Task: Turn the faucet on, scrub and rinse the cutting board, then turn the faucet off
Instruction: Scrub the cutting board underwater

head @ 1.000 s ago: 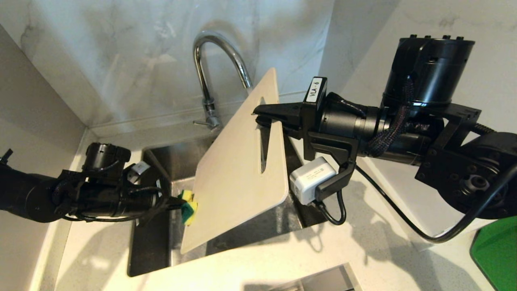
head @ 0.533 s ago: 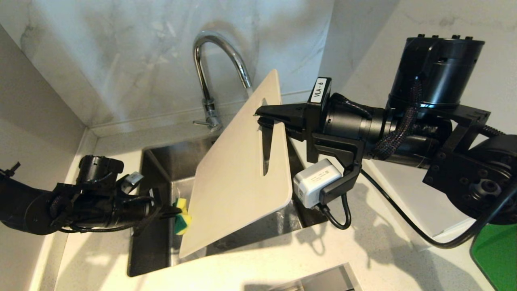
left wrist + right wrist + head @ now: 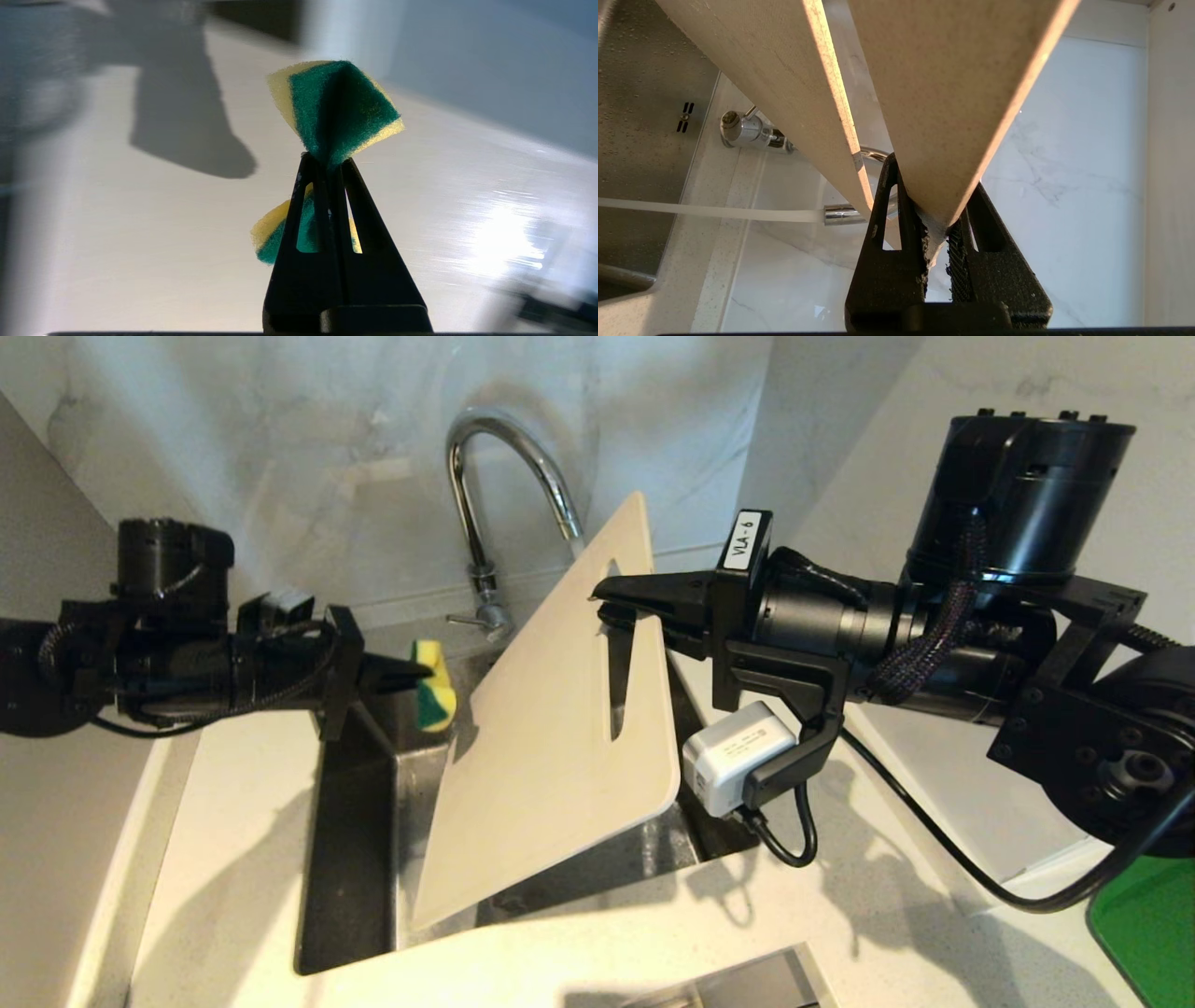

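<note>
The right pincer clamps the cutting board by its slot end, tilted over the sink. The left pincer pinches the sponge beside it. Scrubbing pressure may pry the board loose.

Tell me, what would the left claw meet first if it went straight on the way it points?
Probably the cutting board: the left claw, shut on the sponge, points at its face. Depth is unclear.
</note>
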Robot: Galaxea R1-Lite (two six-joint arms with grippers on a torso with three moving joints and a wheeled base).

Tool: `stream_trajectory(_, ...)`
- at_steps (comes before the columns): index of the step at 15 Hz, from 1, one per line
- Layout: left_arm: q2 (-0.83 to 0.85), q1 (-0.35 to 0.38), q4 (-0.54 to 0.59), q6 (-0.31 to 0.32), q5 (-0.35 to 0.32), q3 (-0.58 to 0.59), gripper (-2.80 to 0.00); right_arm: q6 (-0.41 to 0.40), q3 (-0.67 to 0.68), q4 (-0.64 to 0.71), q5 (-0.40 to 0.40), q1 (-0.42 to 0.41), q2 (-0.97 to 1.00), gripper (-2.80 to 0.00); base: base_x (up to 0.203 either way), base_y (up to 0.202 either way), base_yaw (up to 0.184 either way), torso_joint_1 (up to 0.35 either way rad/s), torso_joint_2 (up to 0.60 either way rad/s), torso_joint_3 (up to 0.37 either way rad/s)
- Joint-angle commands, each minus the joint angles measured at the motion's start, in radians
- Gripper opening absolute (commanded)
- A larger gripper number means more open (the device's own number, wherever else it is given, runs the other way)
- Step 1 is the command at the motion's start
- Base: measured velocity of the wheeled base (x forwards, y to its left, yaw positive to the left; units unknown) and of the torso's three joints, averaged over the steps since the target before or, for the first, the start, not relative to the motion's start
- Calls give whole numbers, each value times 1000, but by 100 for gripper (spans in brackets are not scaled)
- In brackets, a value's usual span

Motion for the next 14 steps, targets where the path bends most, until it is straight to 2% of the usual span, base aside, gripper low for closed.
stream_trajectory(1, 3, -93, 64, -54, -7, -221, -280, -11, 9, -3, 4, 3, -14, -280, 0, 0, 0, 0, 0, 0)
stream_trajectory(3, 53, -174, 124, -99, -9, -382, -280, -11, 14, -3, 4, 19, -19, -280, 0, 0, 0, 0, 0, 0)
stream_trajectory(6, 161, -230, 156, -119, -7, -488, -280, -11, 14, -3, 2, 31, -18, -280, 0, 0, 0, 0, 0, 0)
stream_trajectory(14, 157, -202, 146, -89, -10, -349, -280, -10, 20, -3, 1, 31, -25, -280, 0, 0, 0, 0, 0, 0)
